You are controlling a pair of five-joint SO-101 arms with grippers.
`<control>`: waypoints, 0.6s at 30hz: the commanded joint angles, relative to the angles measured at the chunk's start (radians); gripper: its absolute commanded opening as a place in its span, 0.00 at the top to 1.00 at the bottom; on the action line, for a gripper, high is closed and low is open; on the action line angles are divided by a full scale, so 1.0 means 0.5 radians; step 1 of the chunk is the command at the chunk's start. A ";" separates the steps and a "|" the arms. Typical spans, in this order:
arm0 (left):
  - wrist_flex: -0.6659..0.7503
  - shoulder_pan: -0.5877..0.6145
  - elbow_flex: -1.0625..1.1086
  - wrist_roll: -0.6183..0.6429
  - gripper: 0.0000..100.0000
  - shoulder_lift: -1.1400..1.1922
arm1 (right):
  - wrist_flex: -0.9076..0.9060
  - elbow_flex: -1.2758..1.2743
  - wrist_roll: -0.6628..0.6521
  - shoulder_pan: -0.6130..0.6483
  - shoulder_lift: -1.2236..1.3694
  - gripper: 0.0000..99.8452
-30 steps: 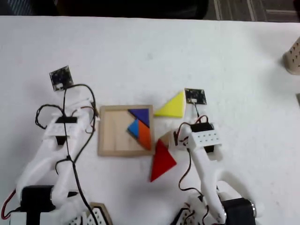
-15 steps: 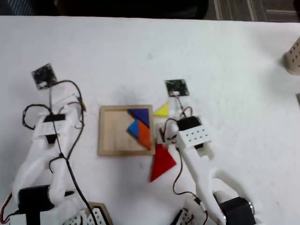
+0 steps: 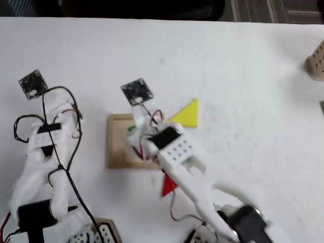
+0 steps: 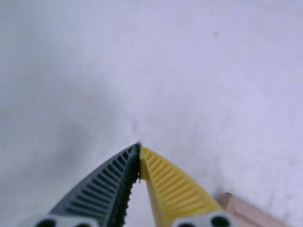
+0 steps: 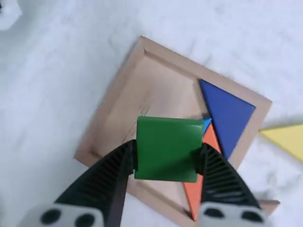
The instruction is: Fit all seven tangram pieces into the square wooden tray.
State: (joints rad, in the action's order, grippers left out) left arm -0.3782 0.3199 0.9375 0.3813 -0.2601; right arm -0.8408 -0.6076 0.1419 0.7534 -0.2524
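Note:
The square wooden tray lies at the table's middle. In it sit a dark blue triangle, an orange piece and a light blue piece. My right gripper is shut on a green square piece and hangs above the tray; its arm covers the tray's right half from above. A yellow triangle lies just right of the tray, and a red triangle peeks out below the arm. My left gripper is shut and empty over bare table left of the tray.
A corner of the wooden tray shows beside my left gripper's yellow finger. A pale pegged object stands at the far right edge. The white table top is open toward the back and right. Cables trail from both arms.
My right arm has swung left from beside the yellow triangle to over the tray, carrying the green square. My left arm has drawn back leftward, away from the tray.

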 commanded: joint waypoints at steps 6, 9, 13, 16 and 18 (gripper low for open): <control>0.043 0.017 -0.138 0.018 0.98 0.008 | 0.035 0.727 -0.377 0.032 0.775 0.88; 0.049 0.014 -0.138 0.018 0.98 0.008 | 0.032 0.865 -0.457 0.032 0.987 0.85; 0.052 0.011 -0.138 0.018 0.98 0.008 | -0.069 0.930 -0.451 0.026 1.082 0.70; 0.052 0.011 -0.138 0.018 0.98 0.008 | -0.140 0.933 -0.451 0.026 1.079 0.62; 0.052 0.002 -0.138 0.018 0.98 0.008 | -0.149 0.930 -0.451 0.023 1.057 0.62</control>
State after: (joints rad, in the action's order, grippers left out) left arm -0.3782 0.3214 0.9375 0.3813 -0.2601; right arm -0.9022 -0.1887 -0.0713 0.7610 0.3030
